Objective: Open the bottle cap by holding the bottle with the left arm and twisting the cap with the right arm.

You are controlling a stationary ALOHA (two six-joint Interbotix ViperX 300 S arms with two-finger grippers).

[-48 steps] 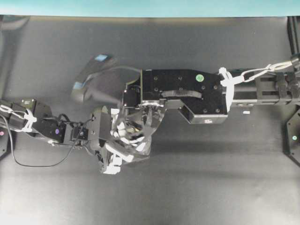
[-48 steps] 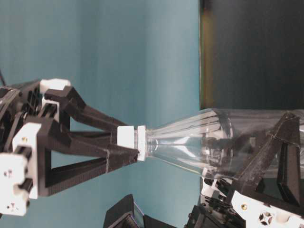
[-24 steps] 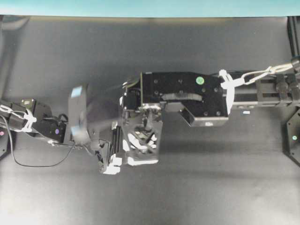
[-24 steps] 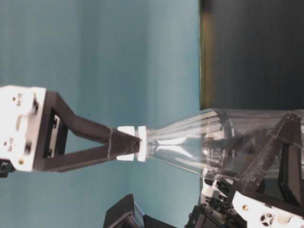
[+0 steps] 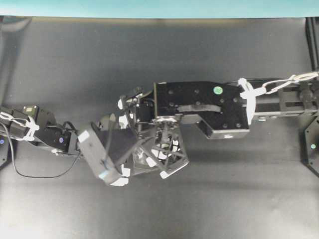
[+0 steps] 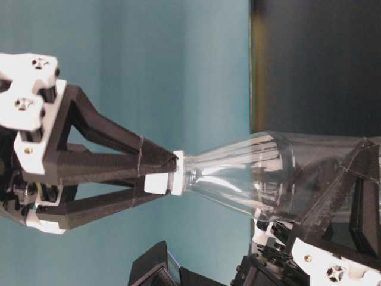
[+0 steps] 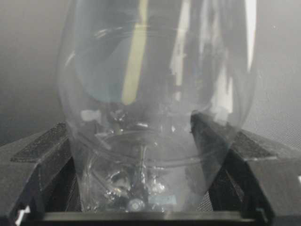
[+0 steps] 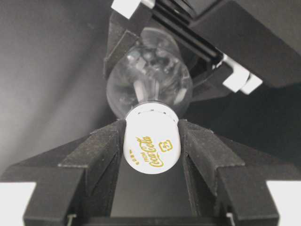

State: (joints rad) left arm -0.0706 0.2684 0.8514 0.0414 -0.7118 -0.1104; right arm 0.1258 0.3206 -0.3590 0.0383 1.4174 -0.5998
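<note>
The clear bottle (image 6: 250, 176) stands on the dark table, with its neck pointing at my right gripper. My left gripper (image 7: 141, 141) is shut on the bottle's round body (image 7: 155, 89), one pad on each side. In the table-level view this gripper (image 6: 333, 208) shows at the lower right. The white bottle cap (image 8: 151, 139) carries gold lettering and sits squeezed between the two black pads of my right gripper (image 8: 151, 134). From the side, the right gripper's lattice fingers (image 6: 113, 164) close on the cap (image 6: 161, 183). In the overhead view the right gripper (image 5: 167, 152) hides the bottle.
The right arm's boxy segment (image 5: 199, 107) reaches in from the right. Its wrist camera housing (image 5: 102, 157) hangs over the end of the left arm (image 5: 45, 134). Dark table surface (image 5: 224, 199) lies around them. Arm bases stand at the side edges (image 5: 311, 147).
My right gripper has rolled about the cap's axis with the cap between its pads, and its camera housing has swung from the far side to the near side. The bottle and left gripper have stayed put.
</note>
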